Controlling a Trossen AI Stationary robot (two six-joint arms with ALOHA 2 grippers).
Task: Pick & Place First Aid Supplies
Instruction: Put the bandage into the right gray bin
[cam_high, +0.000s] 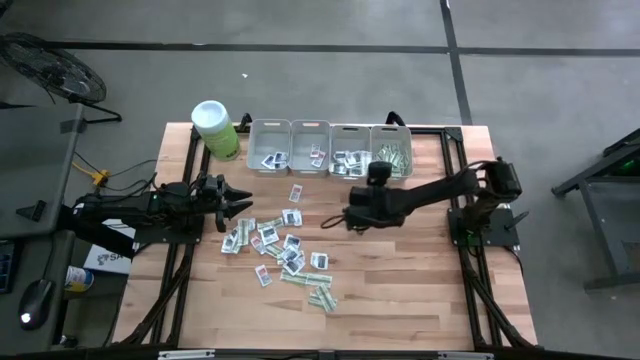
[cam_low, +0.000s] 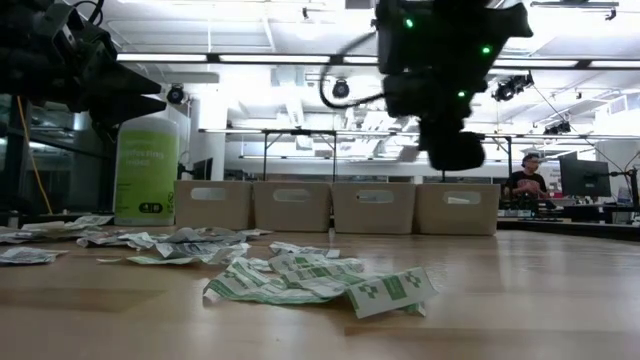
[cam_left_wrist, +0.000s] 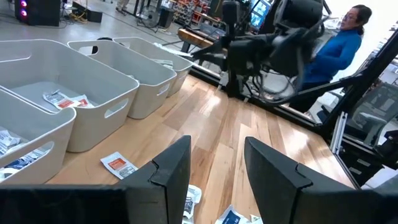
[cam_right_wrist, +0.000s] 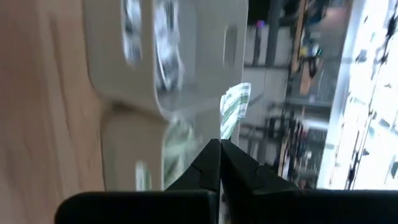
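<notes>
Many small paper packets (cam_high: 285, 250) lie loose in the middle of the wooden table (cam_high: 420, 300), white squarish ones and green-and-white strips (cam_low: 320, 285). My right gripper (cam_high: 379, 170) hangs above the table just in front of the two right-hand grey bins (cam_high: 392, 152), shut on a green-and-white strip packet (cam_right_wrist: 234, 106). In the low view it (cam_low: 455, 150) shows dark above the rightmost bin. My left gripper (cam_high: 243, 203) stands open and level at the pile's left edge, with nothing between its fingers (cam_left_wrist: 171, 168). My right gripper pinches one end of the green-and-white strip (cam_right_wrist: 227, 129) between its two fingertips. The rest of the strip sticks out beyond the tips. The fingers slant down toward the table's far edge. The strip is lifted clear of the table, in front of the bins.
Four grey bins (cam_high: 290, 148) stand in a row along the far edge, each with packets inside. A lime-green canister (cam_high: 216, 128) stands left of them. A person in a blue top (cam_left_wrist: 348, 43) sits beyond the table's right side.
</notes>
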